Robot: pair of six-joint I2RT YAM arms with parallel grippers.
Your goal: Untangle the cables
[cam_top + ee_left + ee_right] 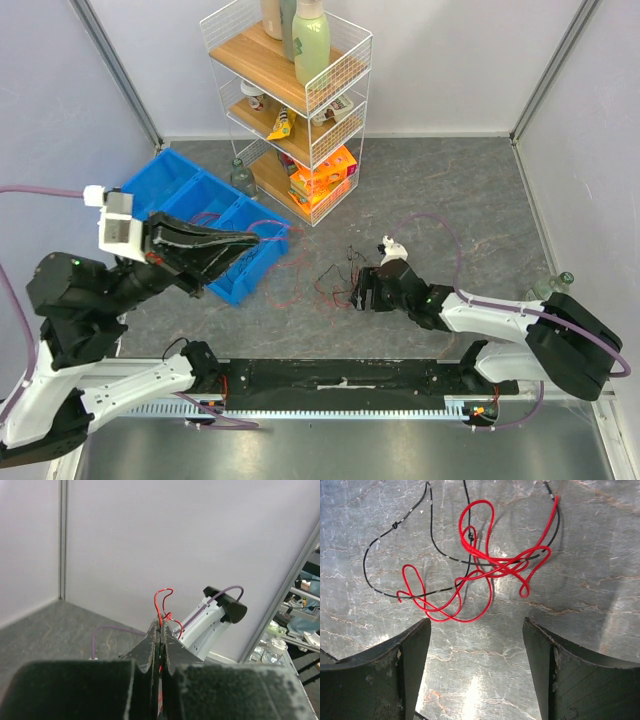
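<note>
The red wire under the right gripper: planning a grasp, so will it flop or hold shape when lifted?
Probably floppy: the red wire lies in loose curls. Likely very light, being so thin. Lifting may drag the black wire along, since they cross repeatedly.

- The cables point(335, 280) lie on the table point(450, 190) near its middle, just ahead of my right gripper point(358, 290).
- My right gripper sits low, to the right of the tangle, its fingers spread wide and stopping just short of the nearest loops.
- My left gripper point(255, 240) hangs above the near end of the bins point(170, 185), left of the tangle, with one strand pinched between its fingers and looping out past the tips.
- The bins lie at the left rear; the shelf rack point(345, 75) stands just right of them, behind the tangle.
- Bottles point(310, 40) stand on the rack's top shelf.
</note>
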